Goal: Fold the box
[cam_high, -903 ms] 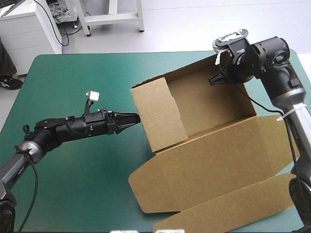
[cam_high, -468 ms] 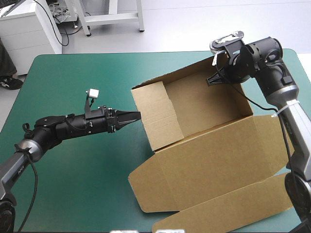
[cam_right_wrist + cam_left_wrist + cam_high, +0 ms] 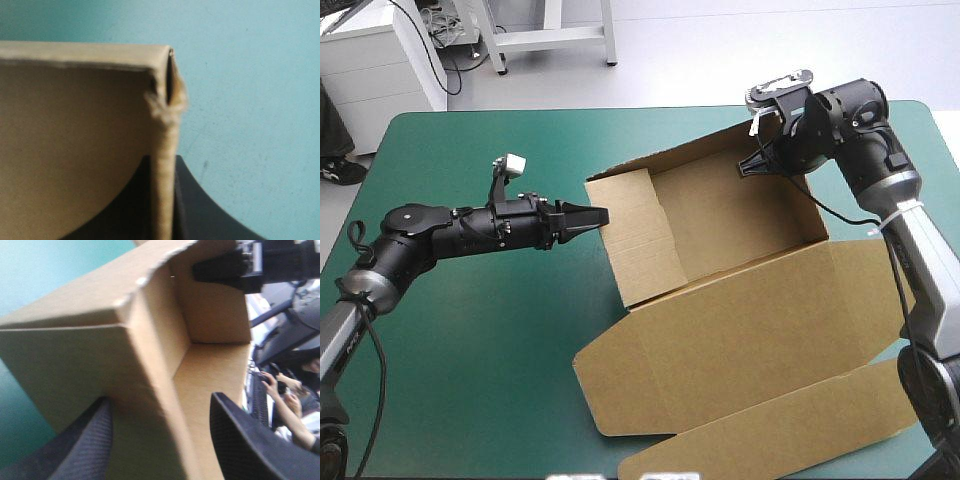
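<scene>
Brown box (image 3: 720, 330), walls raised, on teal-green tabletop (image 3: 470, 360), left hand (image 3: 595, 214) apart astride left wall, right hand (image 3: 748, 166) clamped on far corner.

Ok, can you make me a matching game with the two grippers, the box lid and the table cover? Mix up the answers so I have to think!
Things:
1. left gripper
2. right gripper
3. box lid
4. table cover

What goes with them:
A. teal-green
B. shut on the box at its far right corner
C. lying flat, folded out toward the near edge
D. open, straddling the left wall

Right pairs: 1-D, 2-B, 3-C, 4-A.
</scene>
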